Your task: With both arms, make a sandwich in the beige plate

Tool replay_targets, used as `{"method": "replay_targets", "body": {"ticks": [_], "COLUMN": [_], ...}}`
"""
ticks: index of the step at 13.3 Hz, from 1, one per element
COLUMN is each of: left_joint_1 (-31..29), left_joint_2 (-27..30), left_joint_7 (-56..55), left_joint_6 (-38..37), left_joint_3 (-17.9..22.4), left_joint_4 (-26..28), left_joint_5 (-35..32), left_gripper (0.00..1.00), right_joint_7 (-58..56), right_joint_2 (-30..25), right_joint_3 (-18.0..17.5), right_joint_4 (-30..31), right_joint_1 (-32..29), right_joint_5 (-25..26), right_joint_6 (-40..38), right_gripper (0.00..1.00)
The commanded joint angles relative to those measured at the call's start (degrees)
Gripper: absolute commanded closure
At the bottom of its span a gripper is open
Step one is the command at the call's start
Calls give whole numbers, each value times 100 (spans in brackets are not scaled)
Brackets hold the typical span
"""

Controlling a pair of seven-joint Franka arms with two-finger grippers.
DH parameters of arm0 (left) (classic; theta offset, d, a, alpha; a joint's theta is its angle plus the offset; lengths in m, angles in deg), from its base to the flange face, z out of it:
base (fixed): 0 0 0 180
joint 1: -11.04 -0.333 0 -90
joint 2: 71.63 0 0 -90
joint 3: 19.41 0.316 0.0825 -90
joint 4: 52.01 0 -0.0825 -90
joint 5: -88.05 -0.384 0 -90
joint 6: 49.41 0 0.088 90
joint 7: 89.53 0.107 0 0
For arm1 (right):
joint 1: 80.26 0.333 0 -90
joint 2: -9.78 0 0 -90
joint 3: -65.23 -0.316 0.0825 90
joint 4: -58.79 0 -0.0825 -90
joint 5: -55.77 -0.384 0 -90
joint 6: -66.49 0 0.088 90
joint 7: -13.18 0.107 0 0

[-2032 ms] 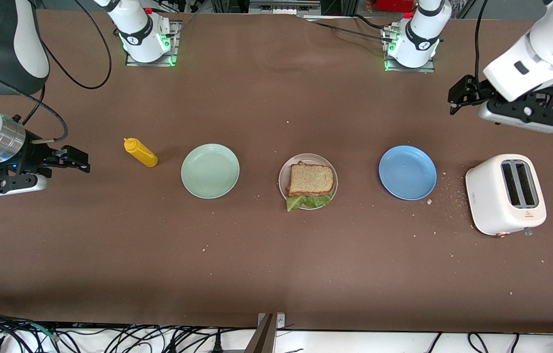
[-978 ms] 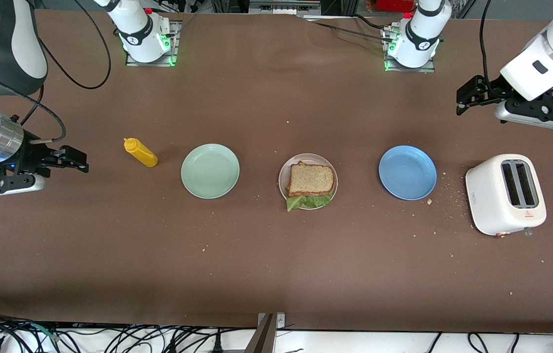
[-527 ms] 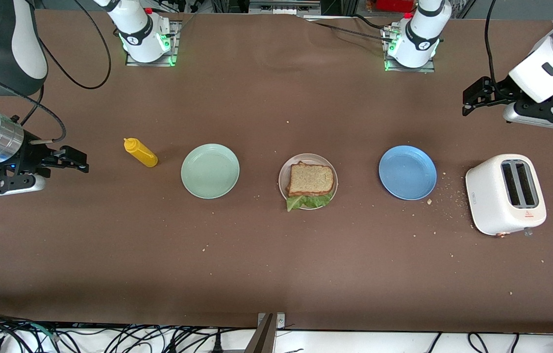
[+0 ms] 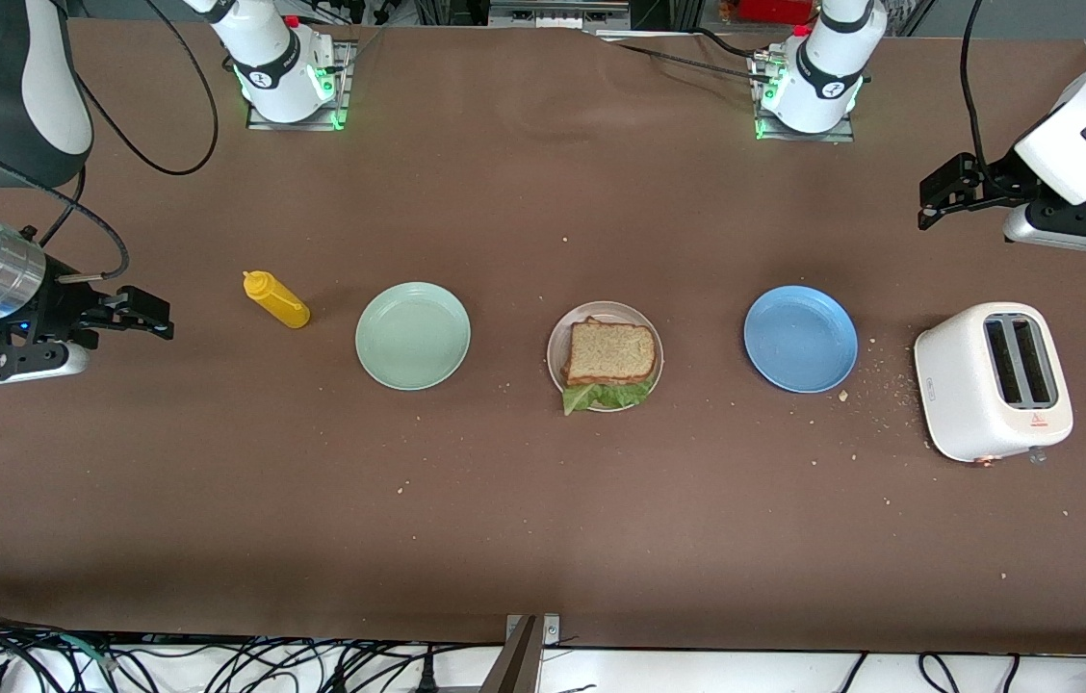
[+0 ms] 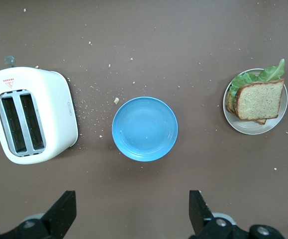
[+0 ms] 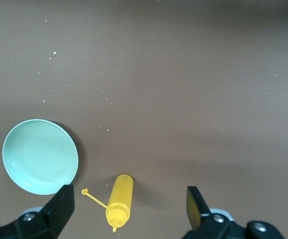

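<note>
- Resting in the beige plate (image 4: 651,337) at the middle of the brown table (image 4: 543,520) is the finished sandwich (image 4: 610,352): a slice of brown bread is seen on top, with ruffled green lettuce poking out at the edge nearer the front camera.
- A mint green plate (image 4: 413,336) is set beside the beige plate toward the right arm's end of the table, and a blue plate (image 4: 800,338) beside it toward the left arm's end; both are seen bare.
- A yellow squeeze bottle (image 4: 276,299) is laid on its side near the mint green plate, toward the right arm's end.
- A white two-slot toaster (image 4: 994,381) is placed near the blue plate, with crumbs scattered between them.
- The left gripper (image 4: 940,195) is held in the air over bare table at the left arm's end, fingers (image 5: 198,211) spread wide with nothing between them.
- The right gripper (image 4: 153,318) is held over bare table at the right arm's end, near the bottle, fingers (image 6: 196,204) likewise spread wide and gripping nothing.
</note>
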Motion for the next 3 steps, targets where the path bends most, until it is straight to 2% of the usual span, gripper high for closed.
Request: {"method": "replay_targets", "body": {"ticks": [1, 3], "left_joint_1": [-15, -15], "left_joint_2": [-65, -65], "left_joint_7": [-3, -3], "left_joint_6": [-111, -111], "left_joint_3": [3, 3], "left_joint_4": [-152, -160], "left_joint_5": [88, 88], "left_gripper": [0, 0], "right_joint_7": [54, 54], "right_joint_2": [-64, -64], "right_joint_3": [-67, -67], "right_joint_4": [-13, -13], "right_joint_1": [-53, -53], "right_joint_5": [29, 29], "right_joint_6": [-18, -18], "right_gripper": [0, 0]}}
